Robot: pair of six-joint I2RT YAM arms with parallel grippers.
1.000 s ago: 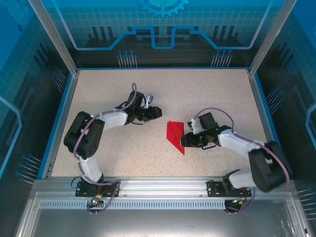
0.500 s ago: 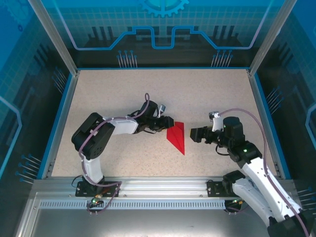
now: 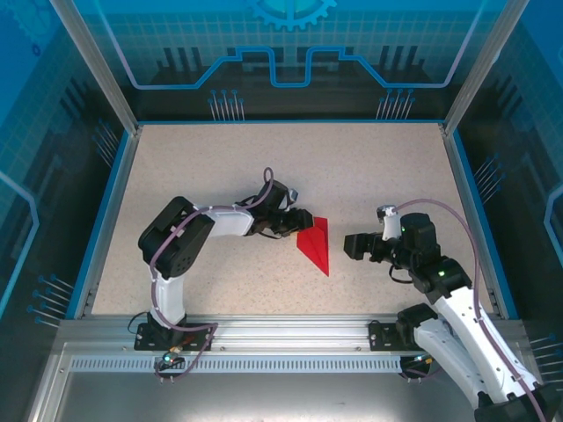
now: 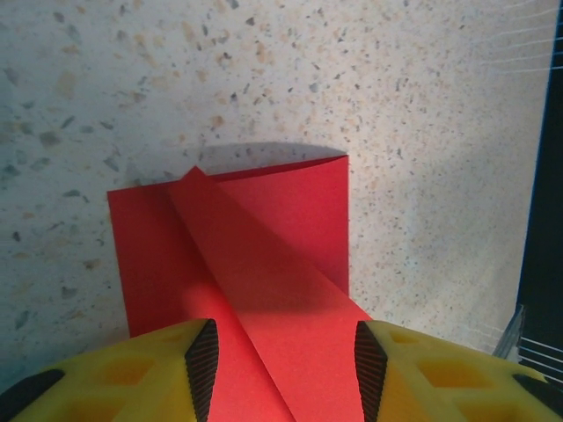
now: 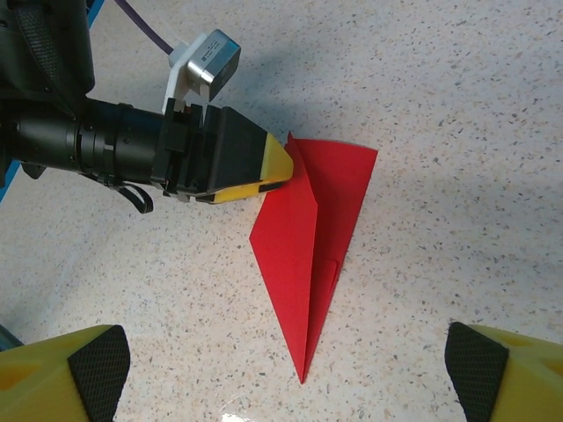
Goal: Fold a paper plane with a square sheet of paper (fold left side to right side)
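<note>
Speckled worktop (image 3: 369,167) | thin pointed red paper (image 3: 315,242): likely light, floppy; pinch raised flap | left end effector (image 3: 297,223), right end effector (image 3: 352,246): apart

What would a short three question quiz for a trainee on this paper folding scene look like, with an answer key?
1. True or false: the right gripper is open and apart from the red paper.
2. Which gripper has part of the paper between its fingers? A) left gripper B) right gripper C) both
3. Fill in: seen from above, the paper's sharp tip points toward the ___ edge of the table, where the arm bases are.
Key: 1 true; 2 A; 3 near.
</note>
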